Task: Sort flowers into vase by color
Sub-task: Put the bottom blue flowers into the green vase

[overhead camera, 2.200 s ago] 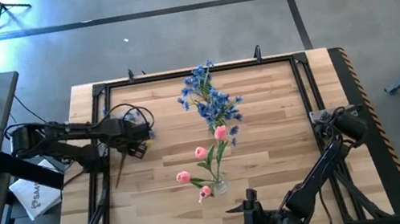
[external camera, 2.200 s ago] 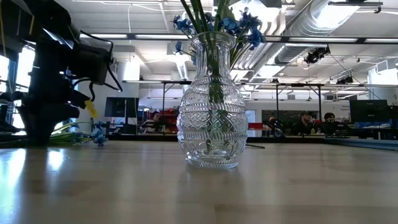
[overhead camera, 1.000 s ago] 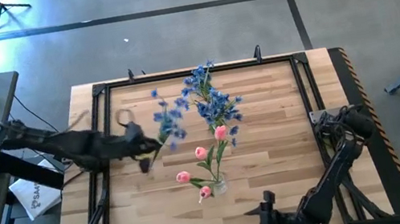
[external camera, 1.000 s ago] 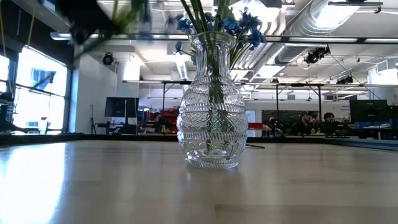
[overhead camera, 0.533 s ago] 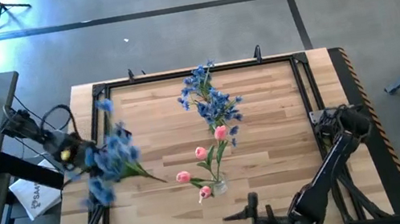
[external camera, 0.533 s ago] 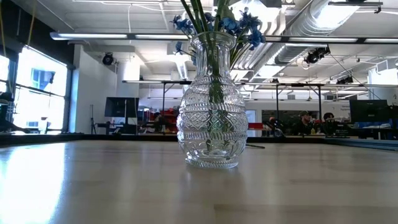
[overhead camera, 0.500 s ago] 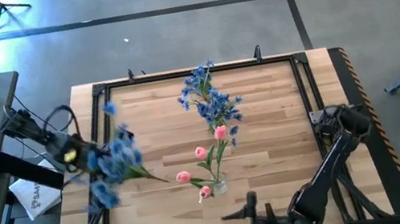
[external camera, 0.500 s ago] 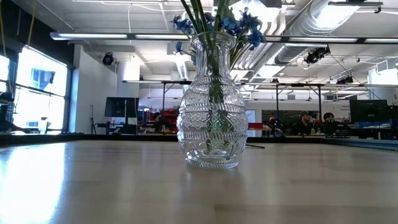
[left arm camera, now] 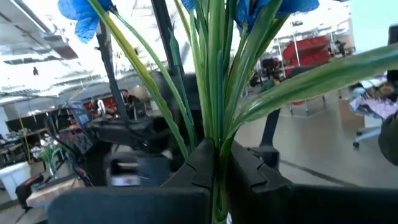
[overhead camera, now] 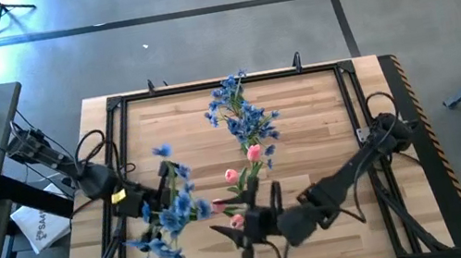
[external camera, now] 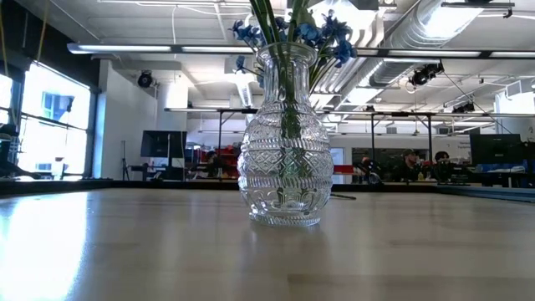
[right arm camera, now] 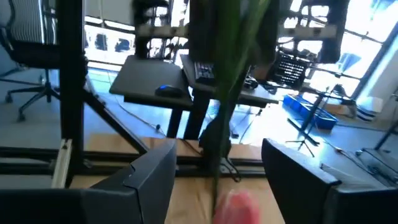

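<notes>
Your slatted wood desk (overhead camera: 323, 123) carries a faceted clear glass vase (external camera: 284, 159) near its middle, holding pink tulips, with blue sprays behind it. Your left tool (overhead camera: 150, 199) is pinched on a blue spray's (overhead camera: 170, 219) thin green stems, left of the vase. Your right tool (overhead camera: 251, 224), fingers spread, flanks a tulip bud (right arm camera: 233, 205) beside the vase.

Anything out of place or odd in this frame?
Not really: the blue flowers and pink tulips stand apart, sorted. One tulip droops low over the table.
</notes>
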Controlling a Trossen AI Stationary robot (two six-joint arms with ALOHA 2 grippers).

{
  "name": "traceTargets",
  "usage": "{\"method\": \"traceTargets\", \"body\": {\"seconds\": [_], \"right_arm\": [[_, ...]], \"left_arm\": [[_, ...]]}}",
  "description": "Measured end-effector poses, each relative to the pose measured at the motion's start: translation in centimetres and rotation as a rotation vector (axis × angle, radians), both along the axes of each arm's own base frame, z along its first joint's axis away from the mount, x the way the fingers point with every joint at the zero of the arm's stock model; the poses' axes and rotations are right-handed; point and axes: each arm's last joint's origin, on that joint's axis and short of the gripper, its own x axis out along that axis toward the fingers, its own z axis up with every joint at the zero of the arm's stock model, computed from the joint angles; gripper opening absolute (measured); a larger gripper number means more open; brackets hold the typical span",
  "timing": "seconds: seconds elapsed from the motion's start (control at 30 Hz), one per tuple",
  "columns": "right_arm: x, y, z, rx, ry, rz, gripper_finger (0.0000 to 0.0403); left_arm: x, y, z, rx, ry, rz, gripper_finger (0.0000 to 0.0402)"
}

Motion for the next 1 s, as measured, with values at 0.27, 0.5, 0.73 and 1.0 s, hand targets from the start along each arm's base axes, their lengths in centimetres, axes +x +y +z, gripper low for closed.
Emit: {"method": "traceTargets", "body": {"seconds": [0.27,0.5,0.73,1.0], "right_arm": [[1.7,-2.4,0.4,0.023,-0.021,0.096,0.0188],[2.7,-3.8,1.0,0.057,-0.075,0.204,0.0129],[2.8,-4.0,1.1,0.004,-0.087,0.225,0.003],[0.6,-2.5,3.3,-0.11,-0.172,0.185,0.0009]], "left_arm": [[0.1,-0.1,-0.3,0.007,0.029,0.002,0.0005],[0.2,0.0,-0.5,0.013,0.041,0.008,0.0005],[0.3,0.1,-1.1,0.051,0.108,0.085,0.0034],[-1.6,0.8,-1.5,0.092,0.216,0.228,0.0125]]}}
